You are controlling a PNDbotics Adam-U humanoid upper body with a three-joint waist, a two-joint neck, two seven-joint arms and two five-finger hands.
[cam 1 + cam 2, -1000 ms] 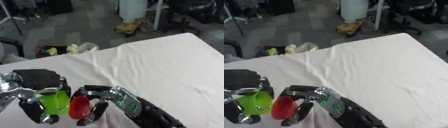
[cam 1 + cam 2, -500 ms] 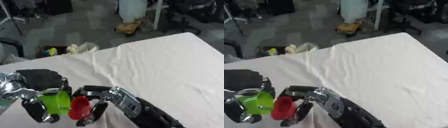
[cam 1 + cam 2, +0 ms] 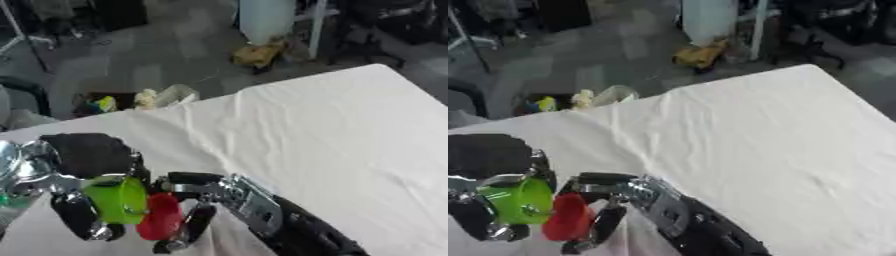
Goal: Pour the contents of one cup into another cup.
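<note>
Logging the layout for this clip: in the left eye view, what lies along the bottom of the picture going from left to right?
Left hand → green cup held in it → red cup → right hand holding the red cup → bare white tablecloth.

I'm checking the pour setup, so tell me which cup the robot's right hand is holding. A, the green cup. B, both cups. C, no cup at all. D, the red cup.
D: the right hand has its fingers curled around the red cup, while the green cup sits in the left hand beside it.
</note>
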